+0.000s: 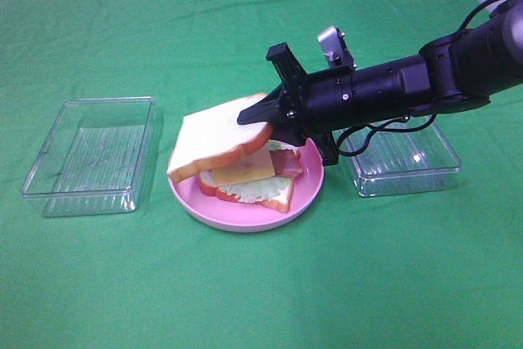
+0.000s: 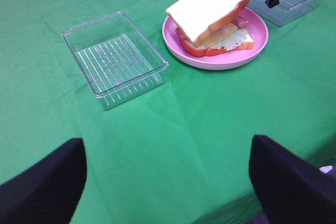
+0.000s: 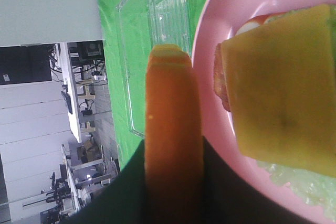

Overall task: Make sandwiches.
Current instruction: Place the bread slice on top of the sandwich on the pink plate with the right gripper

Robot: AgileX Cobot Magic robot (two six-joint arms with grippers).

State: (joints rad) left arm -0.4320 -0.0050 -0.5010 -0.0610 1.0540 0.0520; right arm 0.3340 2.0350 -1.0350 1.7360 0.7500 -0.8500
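Right gripper (image 1: 260, 114) is clamped on the crust edge of the top bread slice (image 1: 216, 134); in the wrist view the orange crust (image 3: 173, 129) sits pinched between the two black fingers. Slice is tilted, its free end drooping toward the stack just beneath it.

Directly under the held slice: rest of the sandwich (image 1: 253, 176) on the pink plate (image 1: 245, 217), cheese (image 1: 245, 166) on top, bacon (image 1: 286, 161) poking out on the gripper's side, lettuce (image 1: 260, 192) over the bottom bread.

My read: toy foam or soft plastic, light, holds its shape in an edge grip. Cheese looks thin and smooth, could slide if the slice lands skewed. Edge grip on the crust is fine, I'd keep it.

Beyond the plate from the right gripper, well apart: clear tray (image 1: 91, 155). Second tray (image 1: 400, 161) sits under the right arm.

Left gripper (image 2: 168, 182) far back from all this, fingers spread wide, holding nothing.
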